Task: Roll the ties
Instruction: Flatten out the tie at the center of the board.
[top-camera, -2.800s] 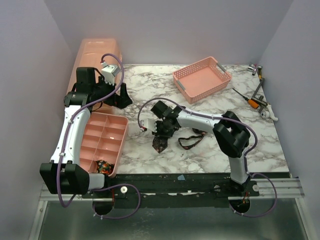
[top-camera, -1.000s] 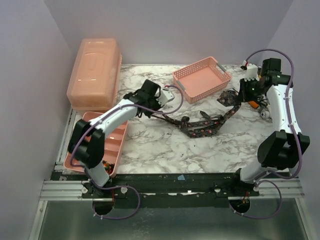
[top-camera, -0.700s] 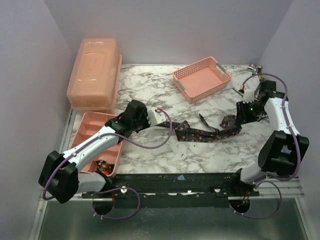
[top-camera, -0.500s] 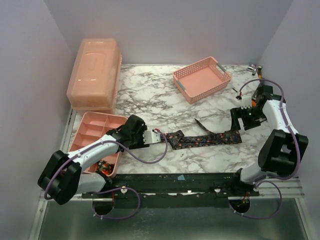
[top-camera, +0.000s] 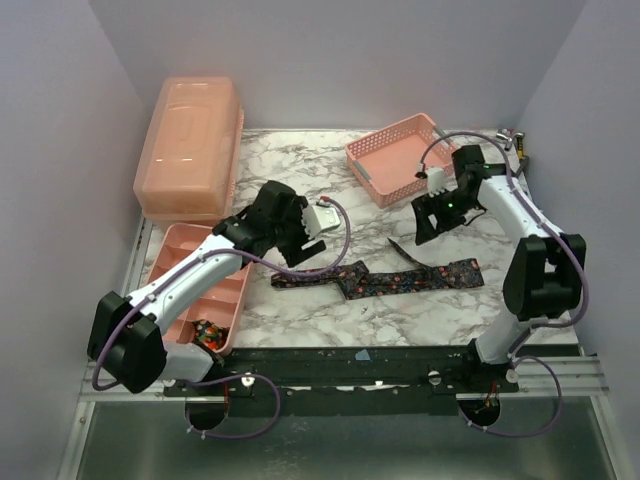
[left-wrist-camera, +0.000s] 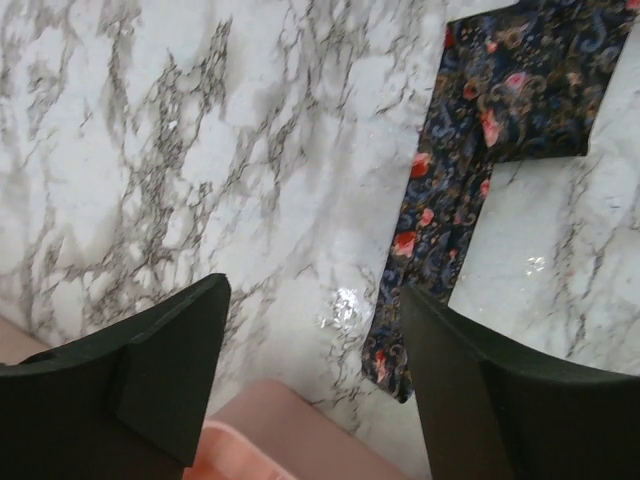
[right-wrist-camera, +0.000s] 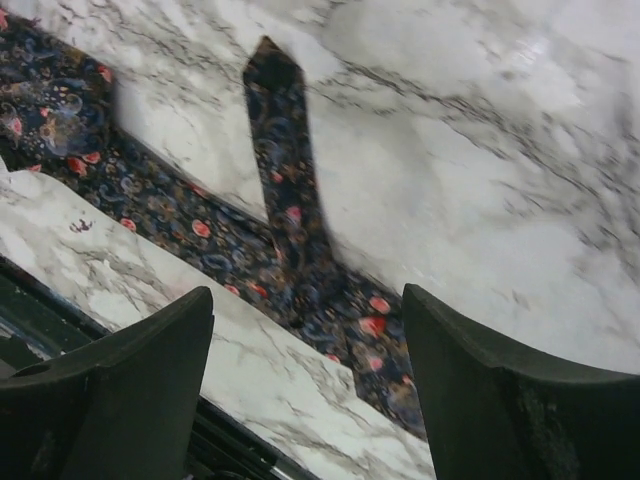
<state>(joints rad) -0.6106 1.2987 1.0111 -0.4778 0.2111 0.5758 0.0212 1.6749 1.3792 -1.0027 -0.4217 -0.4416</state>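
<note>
- The marbled surface (top-camera: 300, 180) carried everything, with both arms reaching over it from the near edge.
- A lidded peach storage box (top-camera: 188, 145) stood at the far left corner.
- A peach divided tray (top-camera: 190, 275) sat just in front of the box, along the left edge.
- A pink slotted basket (top-camera: 395, 158) stood empty at the far middle, well apart from the tray.
- The unrolled tie (top-camera: 410, 280) lay flat across the near middle of the surface. Its thin left end reached close to the tray and its broader part lay to the right. A narrow pointed tail angled away on the far side.
- The left pincer (left-wrist-camera: 315, 290) hung over the tie's thin left end by the tray, fingers spread wide and holding nothing.
- The right pincer (right-wrist-camera: 307, 292) hung over the pointed tail, likewise spread apart and empty.
- A small coiled tie (top-camera: 207, 333) sat in the tray's nearest right compartment.
</note>
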